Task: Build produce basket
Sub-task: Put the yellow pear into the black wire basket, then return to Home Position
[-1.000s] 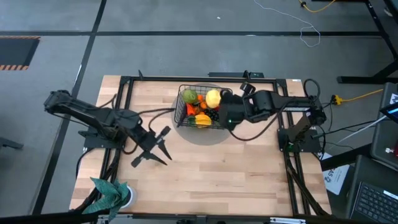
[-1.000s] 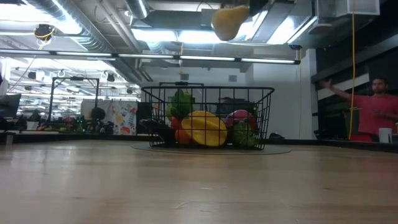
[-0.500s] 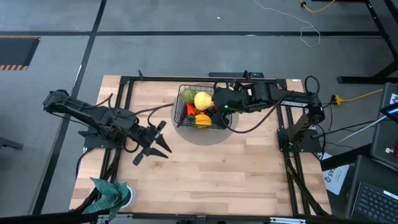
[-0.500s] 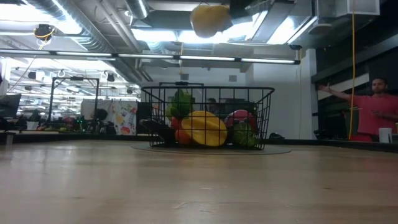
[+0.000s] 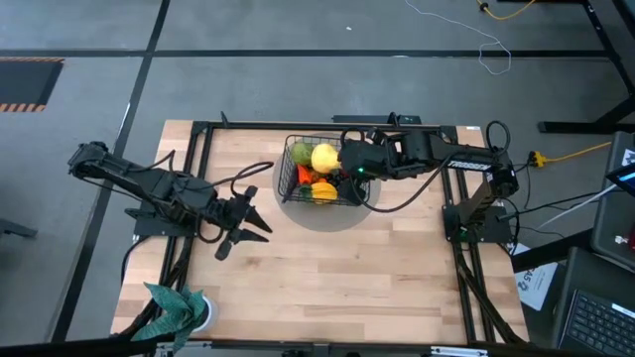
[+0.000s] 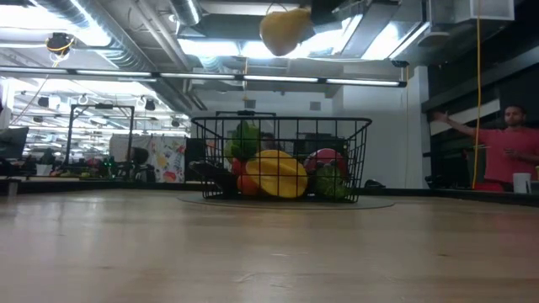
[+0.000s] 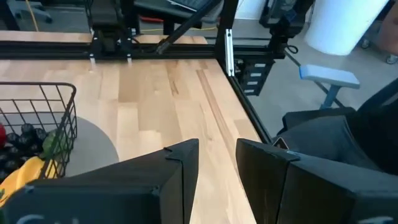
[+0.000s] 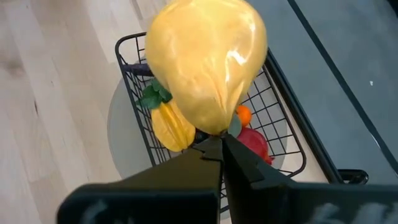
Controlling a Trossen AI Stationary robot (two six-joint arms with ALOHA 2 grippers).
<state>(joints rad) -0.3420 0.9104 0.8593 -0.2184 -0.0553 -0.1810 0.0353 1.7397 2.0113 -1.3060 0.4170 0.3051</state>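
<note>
The black wire basket [image 5: 298,183] stands on a grey round mat at the table's far middle. It holds a green pear [image 5: 302,153], a yellow fruit [image 6: 276,174], a red fruit [image 6: 327,158], dark grapes [image 7: 18,134] and other produce. My right gripper [image 5: 338,162] is shut on a yellow pear [image 5: 323,158], high above the basket; the pear also shows in the low view [image 6: 285,29]. My left gripper [image 5: 256,212] is open and empty, above the table to the left of the basket and nearer the table's front. My right gripper pinches the yellow pear's narrow end [image 8: 216,129] between its two fingertips. The fingers come steeply down from the table's right. The pear's broad end points away from the fingers, and the pear is lifted clear, above the basket.
A teal leafy plant [image 5: 179,307] stands at the table's near left corner. A black frame [image 5: 198,134] runs along the table's edges. A person in red [image 6: 505,151] stands in the room beyond. Bare wood lies in front of the basket.
My right gripper has carried the yellow pear toward the table's left, from the basket's right half to above its middle, then held still. My left gripper has shifted a little toward the far edge and the basket.
</note>
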